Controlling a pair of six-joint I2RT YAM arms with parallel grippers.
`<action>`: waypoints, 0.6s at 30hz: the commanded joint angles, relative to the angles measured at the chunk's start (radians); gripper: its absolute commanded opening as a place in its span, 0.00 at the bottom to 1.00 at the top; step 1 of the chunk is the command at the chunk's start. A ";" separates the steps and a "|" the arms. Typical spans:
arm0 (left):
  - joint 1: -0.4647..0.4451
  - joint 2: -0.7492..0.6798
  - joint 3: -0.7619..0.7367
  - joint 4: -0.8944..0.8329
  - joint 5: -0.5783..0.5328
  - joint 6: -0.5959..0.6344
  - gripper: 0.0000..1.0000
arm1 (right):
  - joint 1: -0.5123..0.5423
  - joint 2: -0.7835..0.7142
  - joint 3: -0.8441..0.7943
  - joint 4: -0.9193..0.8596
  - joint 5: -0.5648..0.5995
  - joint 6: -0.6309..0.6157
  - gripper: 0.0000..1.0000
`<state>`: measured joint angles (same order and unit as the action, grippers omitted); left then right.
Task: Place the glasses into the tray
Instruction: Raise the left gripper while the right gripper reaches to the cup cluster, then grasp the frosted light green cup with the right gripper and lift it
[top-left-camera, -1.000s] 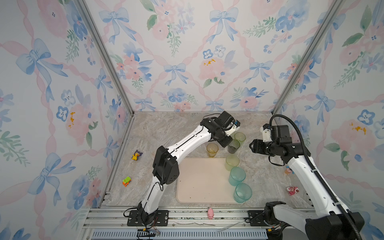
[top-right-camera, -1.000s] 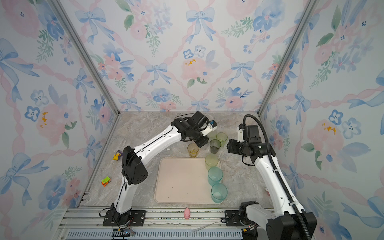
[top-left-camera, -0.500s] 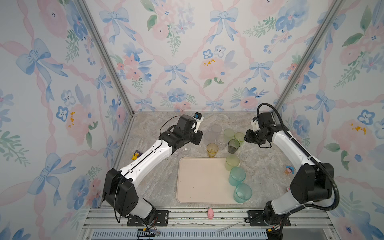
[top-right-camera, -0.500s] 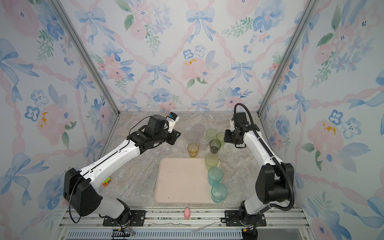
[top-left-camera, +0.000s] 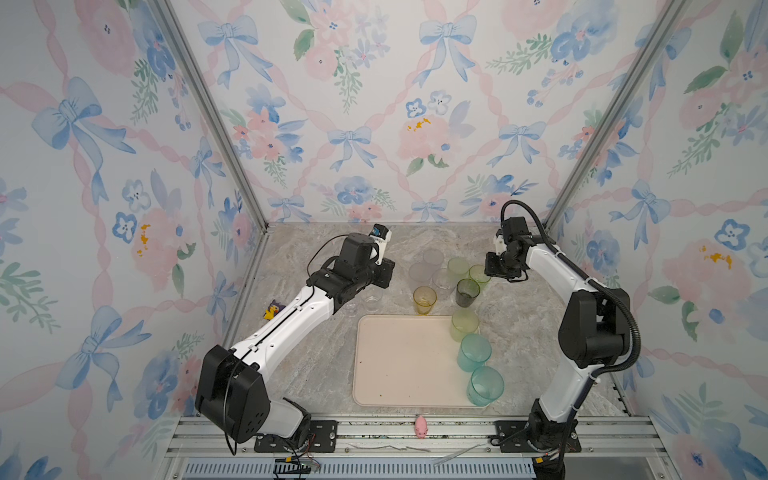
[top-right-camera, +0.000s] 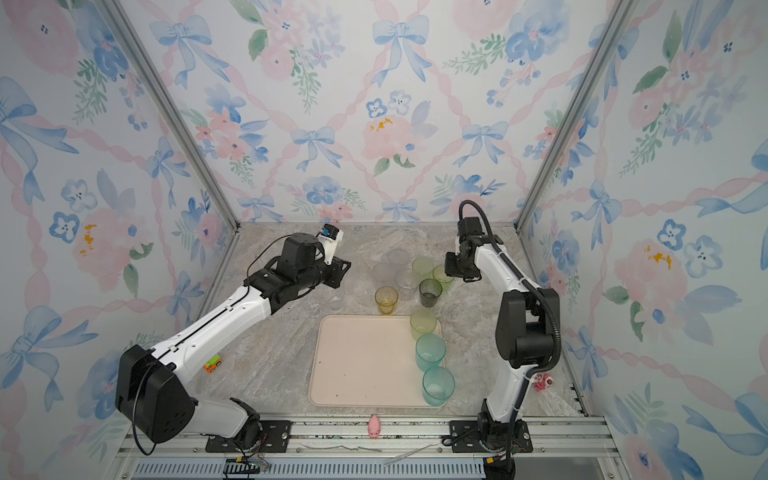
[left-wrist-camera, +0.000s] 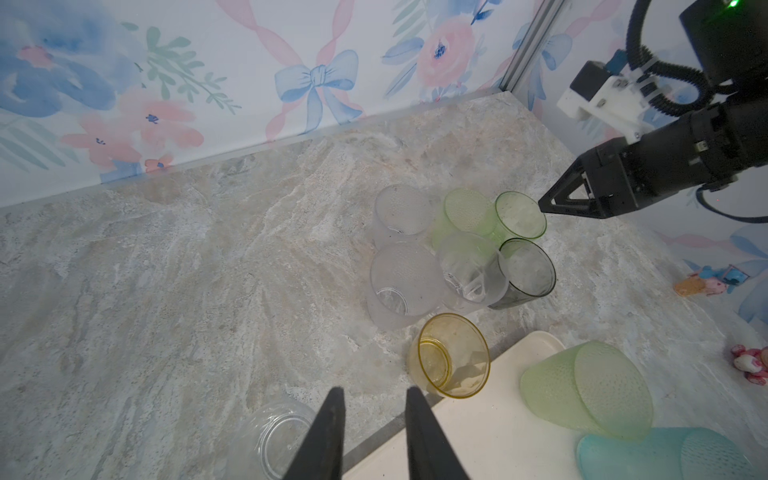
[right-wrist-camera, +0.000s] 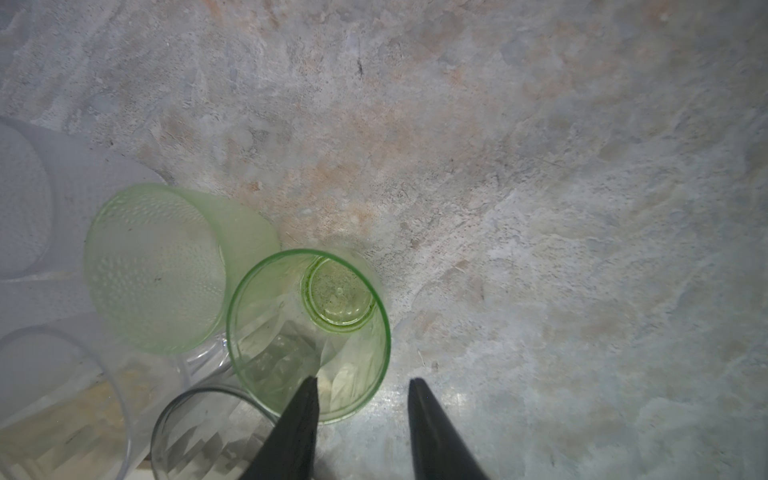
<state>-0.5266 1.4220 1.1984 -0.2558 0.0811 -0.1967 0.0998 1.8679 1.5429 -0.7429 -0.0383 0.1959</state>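
Straddling the rim of the clear green glass (right-wrist-camera: 291, 332), my right gripper (right-wrist-camera: 361, 380) holds its fingers apart. One fingertip (right-wrist-camera: 305, 395) hangs over the mouth of the glass. The other is outside the wall, over the table (right-wrist-camera: 540, 166). The rim passes between them with a gap on each side.

Adjacent items in the right wrist view:
- The dimpled green glass (right-wrist-camera: 158, 270) stands against or just beside the clear green glass; I cannot tell which.
- The smoky grey glass (right-wrist-camera: 195, 432) stands just beside the inner fingertip.

In both top views the clear green glass is the rightmost of a cluster standing upright on the table, beyond the far edge of the tray (top-left-camera: 399, 361).

My left gripper (left-wrist-camera: 374, 395) has its fingers apart by a narrow gap, with nothing gripped between them. Position relative to the glasses:
- A clear glass (left-wrist-camera: 274, 440) stands on the table well below the gripper.
- The amber glass (left-wrist-camera: 453, 357) stands well below the gripper and to its right, on the table, close against the tray's far rim.

Three glasses stand in a row along the tray's right rim: a pale green glass (top-left-camera: 464, 325) at the far corner, the farther teal glass (top-left-camera: 474, 352), and the nearer teal glass (top-left-camera: 485, 385).
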 joint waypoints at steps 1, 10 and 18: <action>0.011 -0.010 -0.020 0.012 0.021 -0.014 0.28 | 0.009 0.011 0.064 0.021 -0.016 -0.016 0.39; 0.020 0.007 -0.023 0.012 0.029 -0.012 0.28 | 0.087 0.160 0.262 -0.078 -0.021 -0.132 0.36; 0.038 -0.002 -0.029 0.010 0.039 -0.007 0.28 | 0.119 0.245 0.367 -0.140 -0.012 -0.188 0.34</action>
<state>-0.4961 1.4223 1.1797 -0.2562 0.1028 -0.1963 0.2146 2.1021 1.8683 -0.8288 -0.0460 0.0391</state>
